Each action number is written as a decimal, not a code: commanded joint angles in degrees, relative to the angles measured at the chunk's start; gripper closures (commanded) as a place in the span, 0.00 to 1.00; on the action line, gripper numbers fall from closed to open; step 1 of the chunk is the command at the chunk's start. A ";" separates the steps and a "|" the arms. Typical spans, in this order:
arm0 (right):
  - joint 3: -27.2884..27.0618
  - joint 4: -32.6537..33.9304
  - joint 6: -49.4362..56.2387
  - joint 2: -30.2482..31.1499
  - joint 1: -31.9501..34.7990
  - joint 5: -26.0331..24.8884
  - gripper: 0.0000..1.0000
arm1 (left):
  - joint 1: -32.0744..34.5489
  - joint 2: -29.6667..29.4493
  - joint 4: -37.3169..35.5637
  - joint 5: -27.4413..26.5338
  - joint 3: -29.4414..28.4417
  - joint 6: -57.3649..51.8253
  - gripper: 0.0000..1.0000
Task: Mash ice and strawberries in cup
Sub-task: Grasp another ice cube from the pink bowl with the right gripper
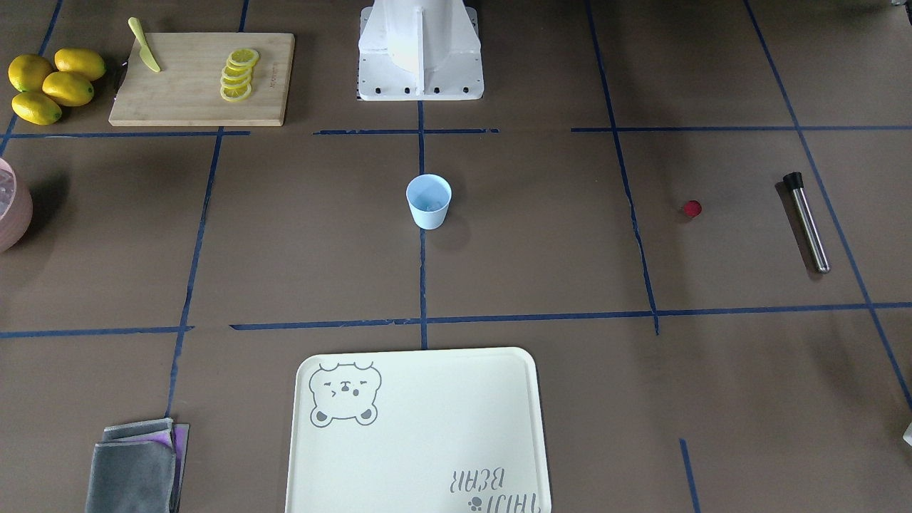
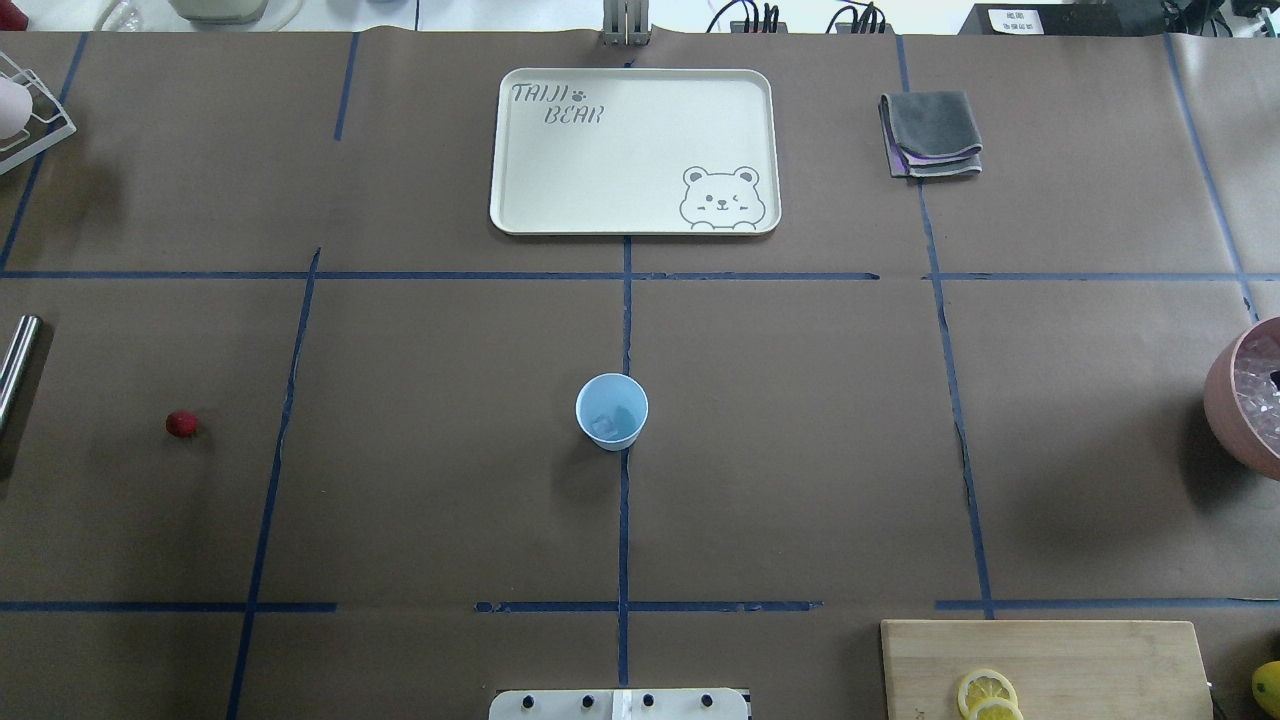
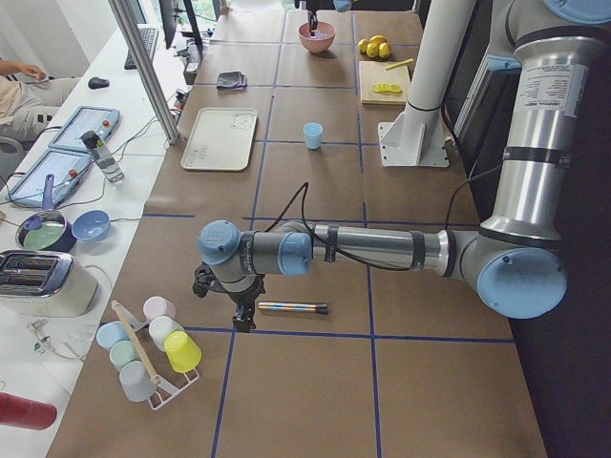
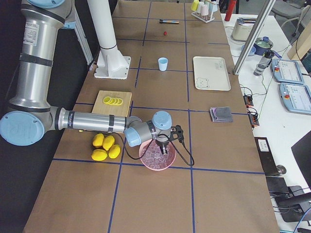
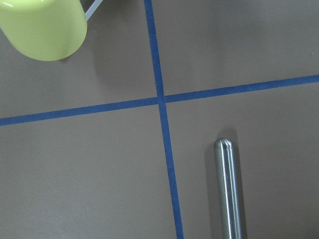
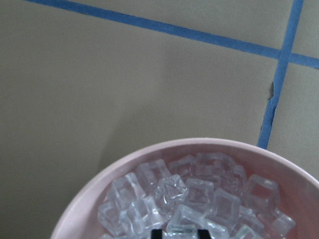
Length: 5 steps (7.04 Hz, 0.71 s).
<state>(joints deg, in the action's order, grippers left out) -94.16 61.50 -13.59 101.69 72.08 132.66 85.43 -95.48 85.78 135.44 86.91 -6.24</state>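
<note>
The pale-blue cup [image 2: 611, 411] stands upright at the table's middle [image 1: 429, 201], with a faint glassy lump in its bottom. The red strawberry [image 2: 181, 423] lies alone on the paper on the left side [image 1: 692, 208]. The ice [image 6: 199, 199] fills the pink bowl [image 2: 1245, 400] at the right edge. My right gripper [image 6: 179, 233] is down in that bowl [image 4: 156, 160], its fingertips [image 6: 158, 233] a lump's width apart around one ice lump. My left gripper [image 3: 239, 310] hovers over the end of a steel rod [image 5: 229, 194]; it is open.
The steel rod [image 1: 806, 221] lies beyond the strawberry. A cream tray [image 2: 520, 150] and a folded grey cloth [image 2: 932, 135] are on the far side. A cutting board [image 1: 185, 92] holds lemon slices and a knife, with whole lemons [image 1: 53, 84] beside it. A cup rack [image 3: 153, 348] stands near the left gripper.
</note>
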 commanded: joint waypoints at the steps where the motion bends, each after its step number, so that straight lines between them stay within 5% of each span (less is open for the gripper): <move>1: 0.03 -0.33 0.06 0.00 0.08 -0.04 0.97 | 0.00 -0.06 0.00 0.00 -0.16 0.00 0.00; 4: -7.48 0.28 -0.29 0.70 0.95 0.05 1.00 | 0.00 -0.06 0.00 0.00 -0.16 0.00 0.00; 5: -10.57 0.03 -8.99 0.18 0.87 -0.21 1.00 | 0.00 0.03 0.00 0.00 -0.07 -0.09 0.00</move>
<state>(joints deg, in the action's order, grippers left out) -100.93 61.52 -16.18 102.13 72.80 132.67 85.43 -95.52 85.78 135.41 86.77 -6.26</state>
